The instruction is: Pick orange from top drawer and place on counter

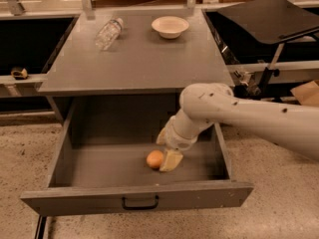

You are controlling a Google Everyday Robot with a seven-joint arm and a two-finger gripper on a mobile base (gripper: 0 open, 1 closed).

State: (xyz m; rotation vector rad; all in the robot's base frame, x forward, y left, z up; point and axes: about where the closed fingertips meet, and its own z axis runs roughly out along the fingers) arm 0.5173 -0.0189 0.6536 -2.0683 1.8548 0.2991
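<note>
The top drawer stands open below the counter's front edge and can be reached from above. Its left half is bare floor. The gripper sits low right of its middle, just beside the orange, and the white arm crosses in over the drawer's right wall. On the counter, a clear bottle lies near the back-left corner and a white bowl sits by the back edge. The front half is bare.
</note>
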